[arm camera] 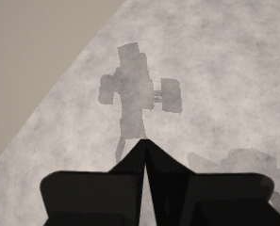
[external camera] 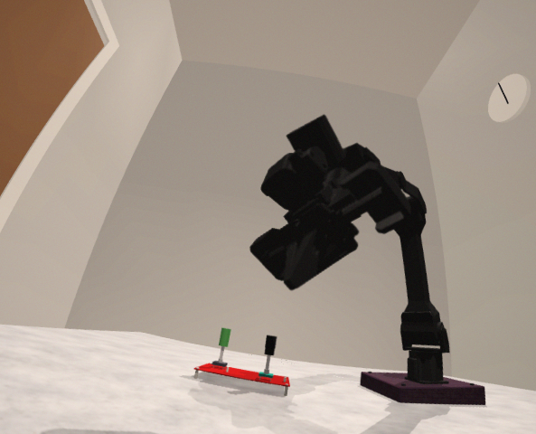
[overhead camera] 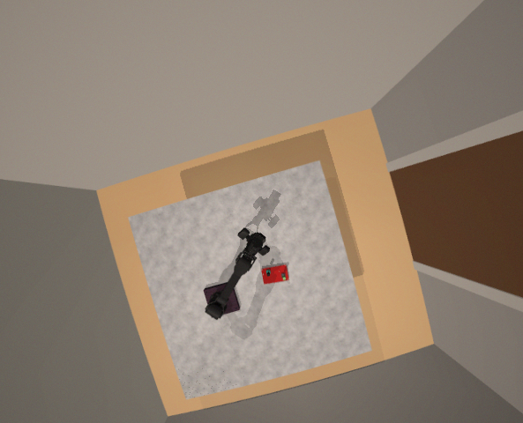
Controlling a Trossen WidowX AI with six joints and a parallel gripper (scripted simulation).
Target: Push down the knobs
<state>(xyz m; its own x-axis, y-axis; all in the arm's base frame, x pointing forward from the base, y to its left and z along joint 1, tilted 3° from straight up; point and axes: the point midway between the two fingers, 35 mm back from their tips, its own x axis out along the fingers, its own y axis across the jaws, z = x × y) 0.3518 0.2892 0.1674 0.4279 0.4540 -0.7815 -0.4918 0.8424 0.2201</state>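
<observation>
The red circuit board point(overhead camera: 276, 278) point(external camera: 243, 373) stands on short legs on the table. The green knob point(external camera: 224, 337) sits high on its shaft, with bare shaft showing above the dark potentiometer point(external camera: 220, 363). The black knob point(external camera: 270, 344) also sits high on its shaft, with bare shaft above the teal potentiometer point(external camera: 266, 374). Both knobs look nearly upright. My gripper point(arm camera: 144, 143) is shut with its fingertips together and nothing between them. In the top view it is up and to the left of the board; in the exterior view it is well above the knobs. The board is outside the wrist view.
The arm's dark purple base point(overhead camera: 234, 307) point(external camera: 436, 395) stands to the left of the board in the top view. The arm's shadow point(overhead camera: 266, 207) point(arm camera: 135, 89) falls on the pale mottled table top point(overhead camera: 316, 318) point(arm camera: 234, 71). A table edge crosses the left of the wrist view.
</observation>
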